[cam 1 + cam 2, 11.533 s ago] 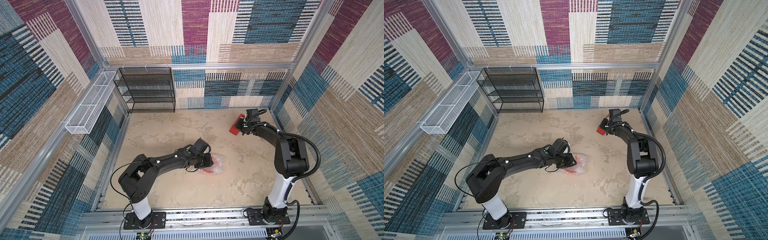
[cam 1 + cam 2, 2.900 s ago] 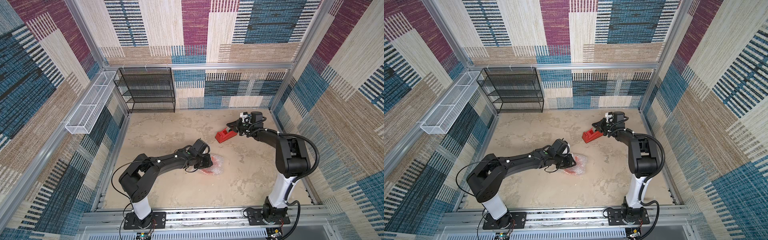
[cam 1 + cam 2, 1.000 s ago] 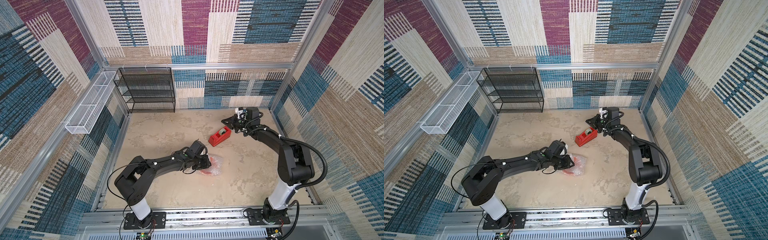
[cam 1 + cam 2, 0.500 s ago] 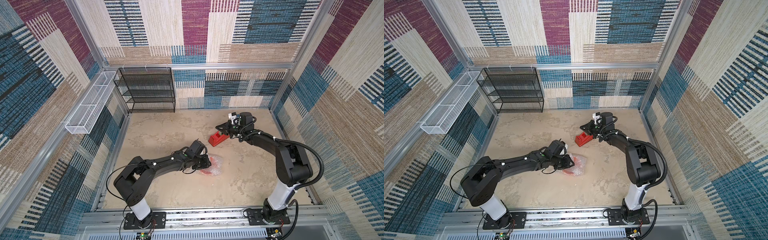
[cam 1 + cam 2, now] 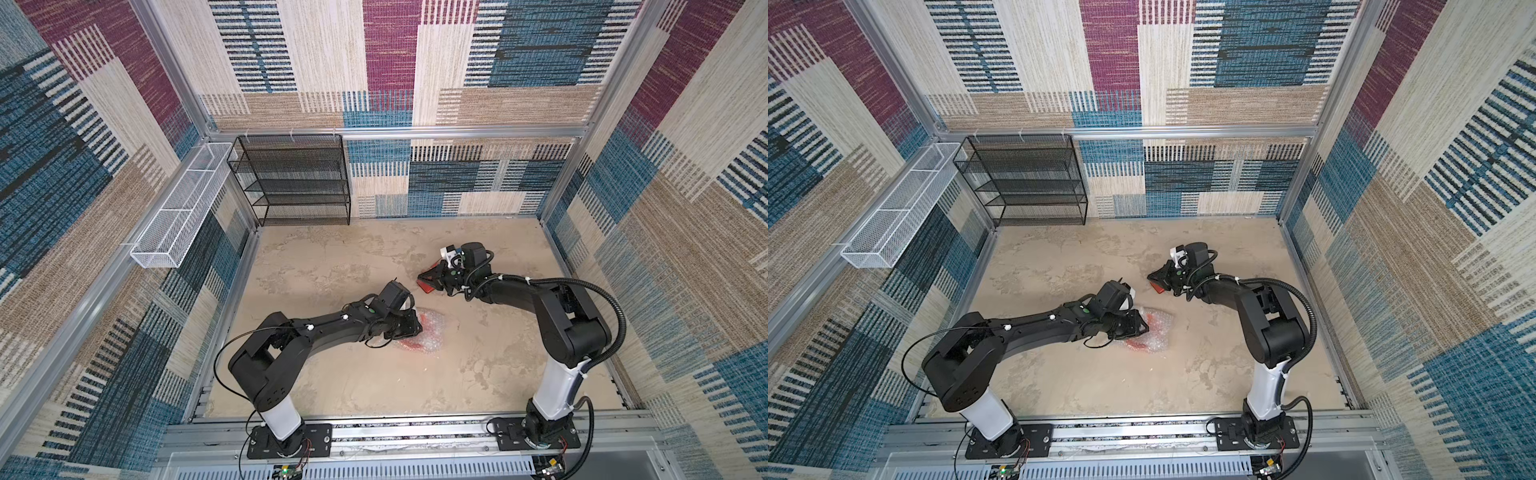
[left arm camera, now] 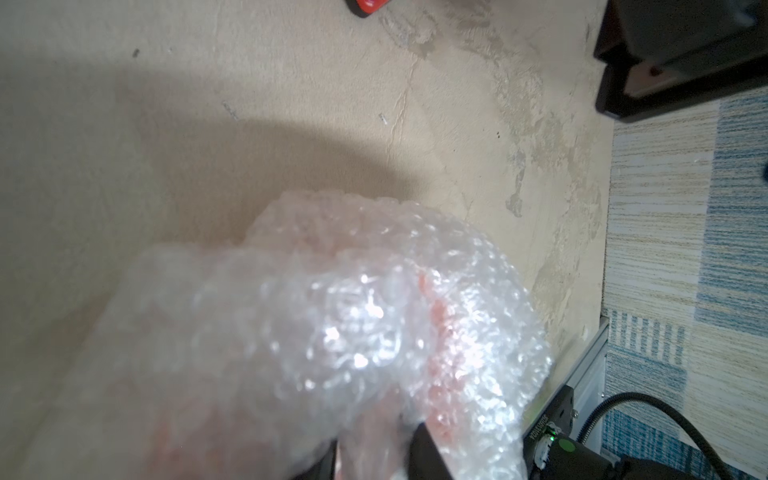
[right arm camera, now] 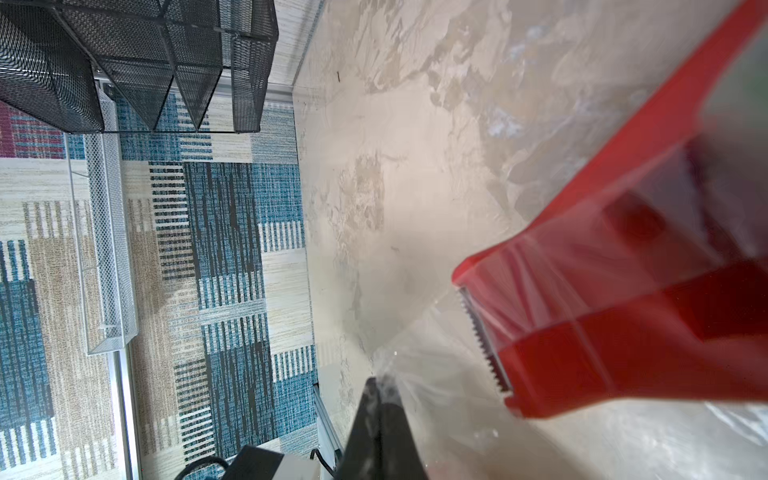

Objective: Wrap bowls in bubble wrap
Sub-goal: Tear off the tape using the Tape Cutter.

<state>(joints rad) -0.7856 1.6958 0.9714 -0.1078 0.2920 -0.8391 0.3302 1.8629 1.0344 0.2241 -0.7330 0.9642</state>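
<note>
The bowl (image 5: 1137,345) lies mid-desk, enclosed in the bubble wrap (image 5: 1160,328), with orange showing through the film. The left fingers (image 5: 412,327) are partly closed on the gathered wrap at the edge of the bundle, holding the fold in place. This grip is unchanged over the last seconds. The change is on the right side: the tape dispenser (image 5: 427,287), previously near the far right corner of the desk (image 5: 332,374), now sits near the bundle but apart from it. The right fingers (image 7: 376,419) are fully closed, pinching the free end of the clear tape (image 7: 432,361), which runs back to the serrated cutter. Judgement: the wrap is essentially formed. The remaining step is to draw out tape and seal the fold.
</note>
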